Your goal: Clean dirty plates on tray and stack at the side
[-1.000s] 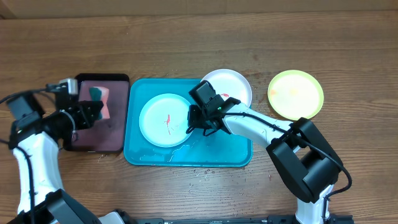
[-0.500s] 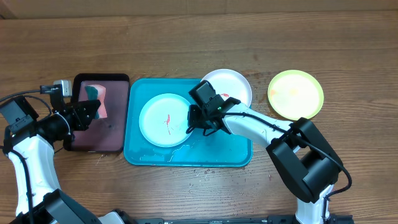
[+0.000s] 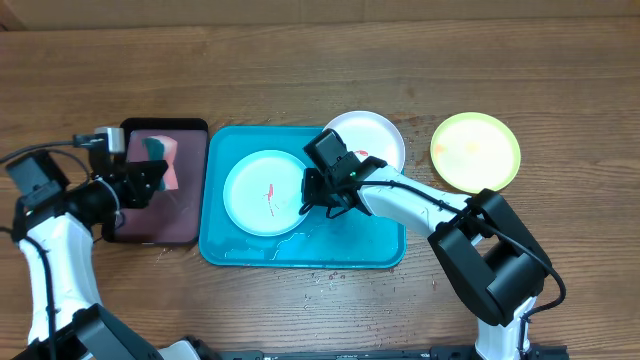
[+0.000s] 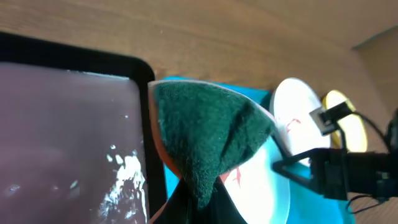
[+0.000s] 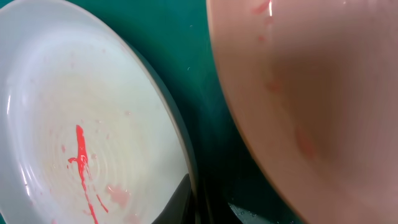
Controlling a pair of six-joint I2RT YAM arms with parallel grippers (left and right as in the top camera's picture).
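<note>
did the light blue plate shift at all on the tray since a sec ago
No. The light blue plate lies in the same spot on the turquoise tray, just left of the white plate.

Right arm (image 3: 410, 202) crosses the tray (image 3: 300, 250), crowding the white plate (image 3: 378, 135).

Left arm (image 3: 50, 250) & right arm (image 3: 415, 205) — white shells, black joints. Behind right gripper (image 3: 306, 205) fingers: black wrist block (image 3: 335, 158) w/ green light (image 3: 352, 172). Behind left gripper (image 3: 152, 178) fingers — thin black cable (image 3: 40, 152).
</note>
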